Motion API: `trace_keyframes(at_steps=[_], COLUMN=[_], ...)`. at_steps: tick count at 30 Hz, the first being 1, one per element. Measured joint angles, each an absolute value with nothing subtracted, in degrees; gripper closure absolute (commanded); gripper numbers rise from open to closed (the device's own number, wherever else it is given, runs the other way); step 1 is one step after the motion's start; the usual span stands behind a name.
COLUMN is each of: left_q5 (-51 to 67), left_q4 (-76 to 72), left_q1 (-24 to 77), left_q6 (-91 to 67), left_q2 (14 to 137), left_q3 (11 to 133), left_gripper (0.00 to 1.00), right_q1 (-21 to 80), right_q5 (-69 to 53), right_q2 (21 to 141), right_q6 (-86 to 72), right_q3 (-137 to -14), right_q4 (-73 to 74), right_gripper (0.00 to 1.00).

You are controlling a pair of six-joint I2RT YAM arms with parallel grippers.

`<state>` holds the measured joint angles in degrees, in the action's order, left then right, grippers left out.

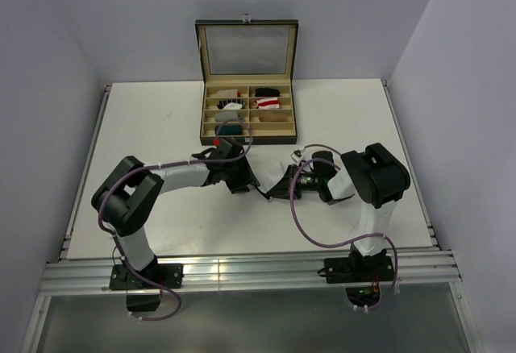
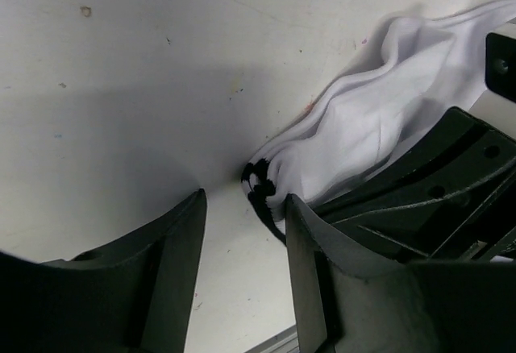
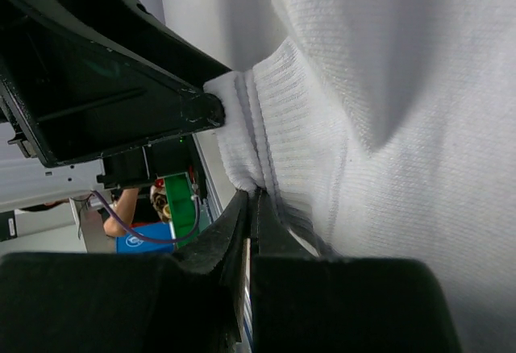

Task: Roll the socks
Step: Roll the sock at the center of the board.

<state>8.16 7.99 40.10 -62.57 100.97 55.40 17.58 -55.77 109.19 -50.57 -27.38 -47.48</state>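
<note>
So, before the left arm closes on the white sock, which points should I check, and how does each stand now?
1. Right gripper shut on the white sock, at its ribbed edge: ok.
2. Left gripper open: ok.
3. Sock inside the left gap: not ok; only the dark-striped cuff corner reaches it.
4. Sock lying flat: not ok; it is bunched in folds.
5. Clearance between both grippers: cannot tell; they are very close.

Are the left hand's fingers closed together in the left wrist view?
No, the left hand has its fingers apart, with bare table showing between them.
</note>
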Motion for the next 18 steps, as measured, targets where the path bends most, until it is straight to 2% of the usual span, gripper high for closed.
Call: trace_keyframes(at_steps=[5,12,14,15,16,18], left_q5=[8.54,9.61,9.65,9.65,9.65,9.45], left_q4=[8.05,10.55,11.46,11.84,12.1,12.58], left_q1=[40.1,40.32,40.51,40.66,40.75,40.91], left_q6=[-62.02,-59.64,-58.87,-58.3,-57.8,-57.23], left_q2=[103.07,107.04,107.39,107.55,107.63,107.7], left_q3=[57.43,62.0,62.98,63.37,63.68,64.01], left_gripper=[0.55,0.81,0.86,0.92,0.94,0.98], right_q1=[17.58,17.56,17.56,17.58,17.61,17.74], right_q5=[-55.75,-55.18,-54.35,-53.74,-53.15,-51.46], right_q2=[109.23,108.44,107.2,106.26,105.41,103.26], right_q6=[-50.65,-50.02,-49.25,-48.45,-47.81,-46.28], right_q3=[-27.38,-27.42,-27.42,-27.42,-27.42,-27.46], right_q4=[-47.46,-45.87,-44.1,-42.72,-41.5,-38.59], right_gripper=[1.0,0.99,0.9,0.87,0.8,0.75])
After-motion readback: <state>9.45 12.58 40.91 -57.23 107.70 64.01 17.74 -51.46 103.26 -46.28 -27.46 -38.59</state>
